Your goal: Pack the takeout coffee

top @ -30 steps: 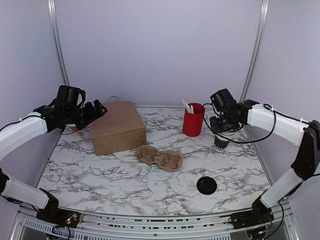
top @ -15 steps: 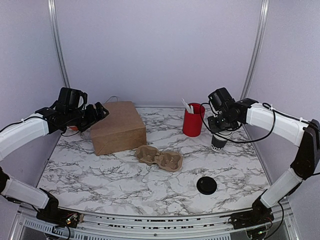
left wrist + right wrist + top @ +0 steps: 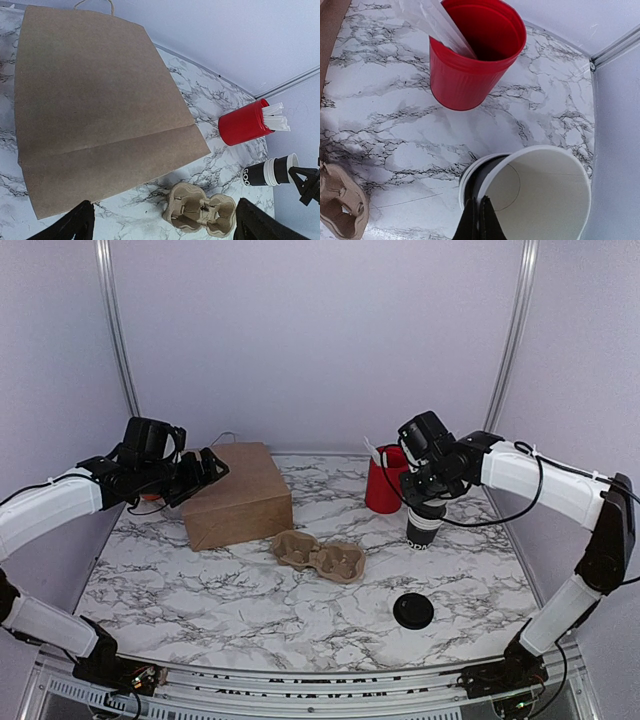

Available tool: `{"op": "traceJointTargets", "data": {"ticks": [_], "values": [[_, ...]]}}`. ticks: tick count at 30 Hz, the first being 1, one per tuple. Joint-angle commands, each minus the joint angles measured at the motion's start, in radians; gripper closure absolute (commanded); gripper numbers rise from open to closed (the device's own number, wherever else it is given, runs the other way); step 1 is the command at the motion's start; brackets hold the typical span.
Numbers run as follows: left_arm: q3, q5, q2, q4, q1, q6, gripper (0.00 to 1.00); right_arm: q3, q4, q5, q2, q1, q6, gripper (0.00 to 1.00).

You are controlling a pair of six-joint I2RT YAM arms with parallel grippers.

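Note:
No lidded takeout coffee shows in any view. A lidless black paper cup [image 3: 540,195], white inside, sits tilted in the top of a nested stack of black cups [image 3: 422,528]. My right gripper [image 3: 480,220] is shut on that top cup's rim, just right of the red cup [image 3: 386,480]. The stack also shows lying sideways at the edge of the left wrist view [image 3: 267,172]. A round black lid [image 3: 413,611] lies alone on the table near the front. My left gripper [image 3: 207,472] hangs open above the left end of the brown paper bag [image 3: 237,495], holding nothing.
A brown pulp two-cup carrier [image 3: 320,556] lies in front of the bag, also seen in the left wrist view [image 3: 200,214]. The red cup [image 3: 470,65] holds white utensils. Walls close in the marble table at the back and both sides.
My right gripper has carried the black cups to the left and a little nearer, closer to the red cup. My left gripper has drifted right, over the bag's edge.

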Motion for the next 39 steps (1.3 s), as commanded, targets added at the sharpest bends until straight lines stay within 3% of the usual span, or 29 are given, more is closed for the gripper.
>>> {"op": "traceJointTargets", "data": {"ticks": [1, 19, 30, 39], "values": [[-0.008, 0.012, 0.013, 0.036, -0.01, -0.002, 0.01, 0.071, -0.039, 0.057, -0.016, 0.009, 0.003, 1.0], [0.03, 0.0, 0.03, 0.035, -0.01, 0.008, 0.01, 0.26, -0.157, -0.055, -0.135, 0.057, -0.042, 1.0], [0.044, -0.007, 0.042, 0.036, -0.01, 0.01, 0.01, 0.228, -0.1, -0.176, -0.08, 0.331, -0.015, 1.0], [0.037, -0.018, 0.038, 0.035, -0.009, 0.011, 0.01, 0.132, 0.044, -0.262, 0.01, 0.524, 0.052, 1.0]]}}
